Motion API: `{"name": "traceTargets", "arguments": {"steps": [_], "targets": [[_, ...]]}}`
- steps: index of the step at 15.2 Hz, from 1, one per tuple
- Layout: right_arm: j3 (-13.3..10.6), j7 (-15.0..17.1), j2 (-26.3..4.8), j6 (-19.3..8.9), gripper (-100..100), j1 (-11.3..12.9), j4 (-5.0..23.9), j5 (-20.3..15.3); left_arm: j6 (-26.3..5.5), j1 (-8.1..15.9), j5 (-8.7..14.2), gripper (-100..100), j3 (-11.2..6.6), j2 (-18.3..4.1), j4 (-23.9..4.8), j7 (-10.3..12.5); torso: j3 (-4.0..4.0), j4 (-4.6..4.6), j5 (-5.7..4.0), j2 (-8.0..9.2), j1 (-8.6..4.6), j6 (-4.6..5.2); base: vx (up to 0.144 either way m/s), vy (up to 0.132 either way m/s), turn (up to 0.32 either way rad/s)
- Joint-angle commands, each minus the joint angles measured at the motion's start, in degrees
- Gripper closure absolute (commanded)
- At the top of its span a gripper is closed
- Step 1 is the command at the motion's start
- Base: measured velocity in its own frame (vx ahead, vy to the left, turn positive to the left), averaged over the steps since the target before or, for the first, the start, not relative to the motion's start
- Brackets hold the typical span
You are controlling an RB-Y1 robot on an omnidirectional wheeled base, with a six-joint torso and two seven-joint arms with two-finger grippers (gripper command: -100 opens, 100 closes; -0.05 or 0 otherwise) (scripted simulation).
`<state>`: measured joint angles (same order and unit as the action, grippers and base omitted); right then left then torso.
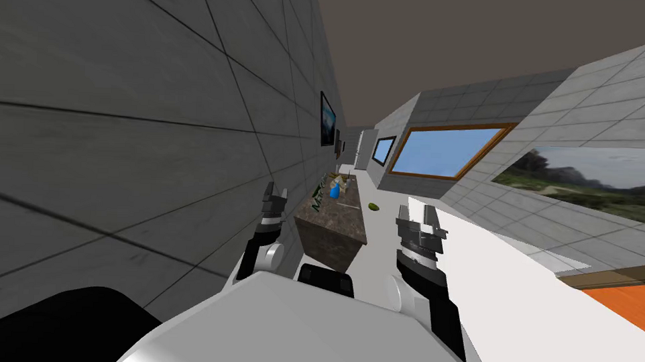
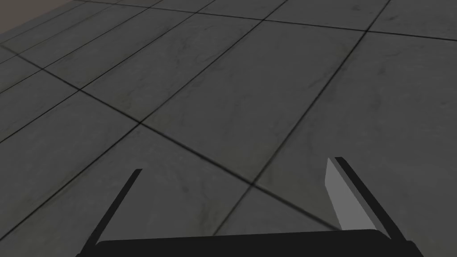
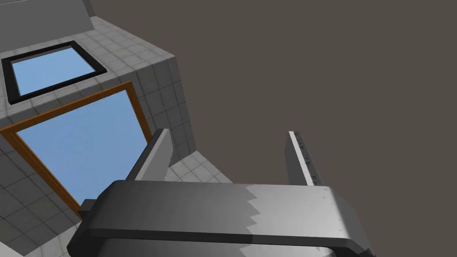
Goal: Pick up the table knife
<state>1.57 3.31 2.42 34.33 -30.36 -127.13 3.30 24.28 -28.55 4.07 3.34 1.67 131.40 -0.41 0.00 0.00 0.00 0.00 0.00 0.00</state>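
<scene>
Left claw [image 1: 275, 191] at 11 o'clock and right claw [image 1: 417, 216] at 1 are both released and hold nothing. Dark mottled stone desk [image 1: 333, 224] at 12. Table knife too small to tell among the clutter on it.

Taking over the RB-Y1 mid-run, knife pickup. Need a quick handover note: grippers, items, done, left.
Left gripper: open, empty, raised ahead of the chest, next to the grey tiled wall.
Right gripper: open, empty, raised at about the same height.
Things: dark mottled counter ahead, beyond both grippers. Small items cluster at its far end, a blue one among them. The table knife is too small to make out from here.
Done: nothing gripped.
Left: probably move closer to the counter, find the knife, grasp it, lift.
</scene>
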Motion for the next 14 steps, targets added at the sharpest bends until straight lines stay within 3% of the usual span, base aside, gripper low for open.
{"name": "traceTargets", "arguments": {"steps": [1, 6, 14], "targets": [[0.00, -0.06, -2.86, -0.06, -100, -0.59, 0.39, -0.11, 0.00, 0.00, 0.00, 0, 0.00, 0.00, 0.00, 0.00, 0.00, 0.00, 0.00, 0.00, 0.00, 0.00, -0.005, -0.003, 0.083], [-0.01, -0.19, -7.25, -0.22, -100, -1.97, 1.31, -0.36, 0.00, 0.01, 0.00, 0, 0.00, 0.00, 0.00, 0.00, 0.04, 0.01, -0.02, 0.07, -0.11, -0.02, -0.014, -0.017, 0.105], [-0.05, -0.65, -17.02, -0.78, -100, -6.80, 4.51, -1.27, 0.00, 0.01, 0.00, 0, 0.00, 0.00, 0.00, 0.00, 0.07, 0.02, -0.04, 0.13, -0.19, -0.03, -0.025, -0.032, 0.191]]}}
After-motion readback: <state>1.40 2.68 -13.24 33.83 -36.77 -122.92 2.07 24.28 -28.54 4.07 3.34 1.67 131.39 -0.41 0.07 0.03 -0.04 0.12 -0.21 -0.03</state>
